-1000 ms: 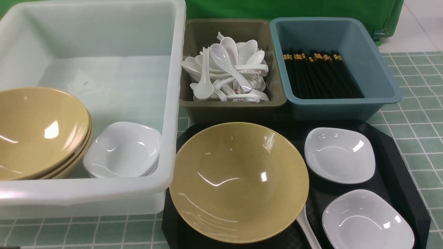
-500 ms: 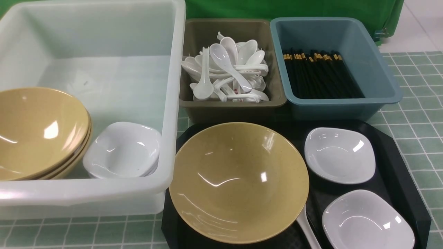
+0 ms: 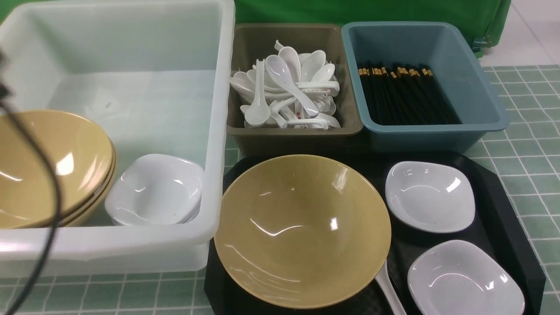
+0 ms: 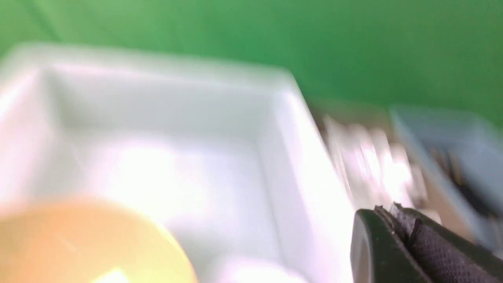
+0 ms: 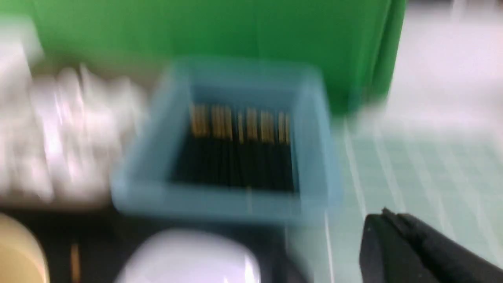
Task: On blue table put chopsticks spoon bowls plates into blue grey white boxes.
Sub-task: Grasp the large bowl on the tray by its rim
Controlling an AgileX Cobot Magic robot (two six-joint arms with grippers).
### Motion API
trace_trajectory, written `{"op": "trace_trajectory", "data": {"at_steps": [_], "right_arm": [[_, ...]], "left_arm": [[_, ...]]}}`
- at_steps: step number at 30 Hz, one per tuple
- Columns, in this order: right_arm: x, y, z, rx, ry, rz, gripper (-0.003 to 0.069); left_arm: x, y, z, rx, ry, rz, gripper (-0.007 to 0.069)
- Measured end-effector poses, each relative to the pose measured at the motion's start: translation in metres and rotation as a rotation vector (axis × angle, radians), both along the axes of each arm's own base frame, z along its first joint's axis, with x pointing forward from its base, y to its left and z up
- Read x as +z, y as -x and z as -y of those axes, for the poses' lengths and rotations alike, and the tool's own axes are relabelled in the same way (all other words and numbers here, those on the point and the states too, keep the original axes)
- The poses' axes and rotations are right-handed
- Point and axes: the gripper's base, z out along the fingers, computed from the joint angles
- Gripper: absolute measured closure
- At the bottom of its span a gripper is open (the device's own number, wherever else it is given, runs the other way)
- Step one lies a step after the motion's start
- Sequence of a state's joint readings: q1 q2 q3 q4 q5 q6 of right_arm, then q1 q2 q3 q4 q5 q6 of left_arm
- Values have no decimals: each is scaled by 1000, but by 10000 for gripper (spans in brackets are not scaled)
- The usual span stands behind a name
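The tan bowl (image 3: 302,229) sits on the black tray (image 3: 503,192); glossy, stiff and probably slippery, it is best pinched at its rim. The left gripper (image 4: 389,208) and right gripper (image 5: 386,214) are closed, holding nothing.

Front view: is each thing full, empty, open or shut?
white box, holds stacked bowls and plates
grey box, full of spoons
blue box, holds chopsticks
loose bowl, upright, empty
far loose plate, empty
near loose plate, empty
left tool, shut
right tool, shut

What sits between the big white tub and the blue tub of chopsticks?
An olive-grey tub heaped with white spoons, seen plainly in the front view.
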State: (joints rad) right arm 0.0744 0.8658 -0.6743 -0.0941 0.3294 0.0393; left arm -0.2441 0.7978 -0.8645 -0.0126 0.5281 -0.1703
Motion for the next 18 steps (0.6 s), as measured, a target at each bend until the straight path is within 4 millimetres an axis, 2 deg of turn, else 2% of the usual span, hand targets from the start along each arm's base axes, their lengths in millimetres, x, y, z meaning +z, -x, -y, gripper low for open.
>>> {"op": "trace_trajectory", "data": {"at_steps": [1,3,7,8,10,11,14,18], "right_arm": [[-8,-4,-4,31,50,-157,622],[-13,-8,-14,100,110,-303,622],[-16,-9,-37,259,175,-373,622],[-16,-9,-37,264,177,-372,622],[-17,-5,-56,403,236,-361,622],[-17,-5,-59,420,244,-358,622],[-18,-5,-72,505,282,-326,622],[-20,-8,-75,516,288,-320,622]], "left_arm": [[1,-5,11,-72,-39,-80,621],[-1,-19,40,-231,-103,-199,621],[-8,-38,89,-433,-154,-296,621],[-9,-39,93,-447,-157,-301,621],[-23,-51,132,-558,-193,-361,621],[-25,-55,137,-565,-197,-373,621],[-58,-73,188,-661,-291,-468,621],[-96,-90,223,-703,-414,-560,621]]}}
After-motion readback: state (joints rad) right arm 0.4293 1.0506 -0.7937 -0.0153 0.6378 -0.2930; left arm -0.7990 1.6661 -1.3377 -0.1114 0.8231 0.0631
